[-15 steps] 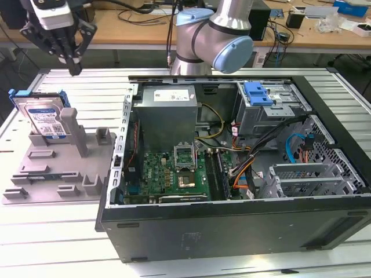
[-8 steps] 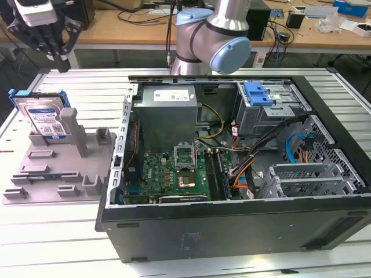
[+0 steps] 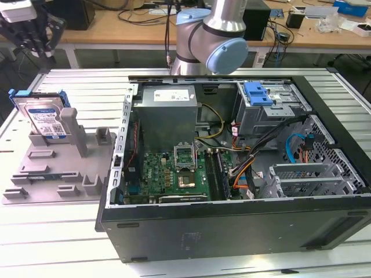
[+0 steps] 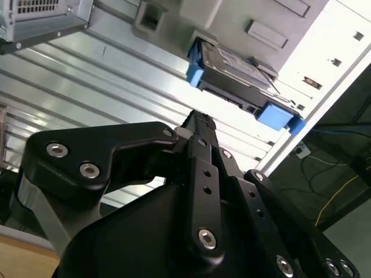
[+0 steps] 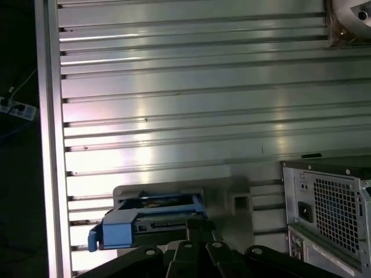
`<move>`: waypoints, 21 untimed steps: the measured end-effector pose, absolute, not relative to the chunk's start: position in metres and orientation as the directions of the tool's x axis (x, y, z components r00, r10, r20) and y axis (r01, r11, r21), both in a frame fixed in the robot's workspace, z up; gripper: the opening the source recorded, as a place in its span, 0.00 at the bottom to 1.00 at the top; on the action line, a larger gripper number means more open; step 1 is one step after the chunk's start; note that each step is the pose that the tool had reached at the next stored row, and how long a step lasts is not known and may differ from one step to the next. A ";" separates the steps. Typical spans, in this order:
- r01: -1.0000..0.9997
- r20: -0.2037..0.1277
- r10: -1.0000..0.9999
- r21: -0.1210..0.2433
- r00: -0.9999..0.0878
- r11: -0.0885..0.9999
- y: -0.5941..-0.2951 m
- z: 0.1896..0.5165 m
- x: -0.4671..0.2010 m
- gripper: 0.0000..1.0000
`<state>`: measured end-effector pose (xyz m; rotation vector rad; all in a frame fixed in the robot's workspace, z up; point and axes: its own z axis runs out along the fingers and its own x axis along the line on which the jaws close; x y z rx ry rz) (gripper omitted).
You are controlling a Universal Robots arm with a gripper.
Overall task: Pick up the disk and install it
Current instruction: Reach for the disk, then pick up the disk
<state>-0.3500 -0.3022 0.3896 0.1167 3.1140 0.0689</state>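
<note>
Ribbed tabletop (image 3: 69, 231), grey holder (image 3: 40, 174) (disk (image 3: 47, 120) inside)

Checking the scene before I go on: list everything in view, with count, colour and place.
table: one, silver, slatted
computer case: one, black, open, mid-table
fixture: one, grey, on the table at the exterior view's left
disk: one, silver with blue frame, propped in the fixture
power supply box: one, grey, inside the case
motherboard: one, green, case floor
clip: one, blue, atop the silver cage in the case
arm: one, silver and blue, behind the case
gripper: one, black, near the disk, not touching it
</note>
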 end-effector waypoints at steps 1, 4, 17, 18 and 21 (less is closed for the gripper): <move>0.074 -0.023 0.075 0.045 -0.997 0.996 -0.301 0.390 -0.354 0.11; 0.074 -0.022 0.075 0.045 -0.997 0.996 -0.297 0.389 -0.379 0.11; 0.074 -0.019 0.075 0.045 -0.997 0.996 -0.296 0.389 -0.400 0.11; 0.074 -0.019 0.075 0.045 -0.997 0.996 -0.296 0.389 -0.400 0.11; 0.074 -0.019 0.075 0.045 -0.997 0.996 -0.296 0.388 -0.400 0.11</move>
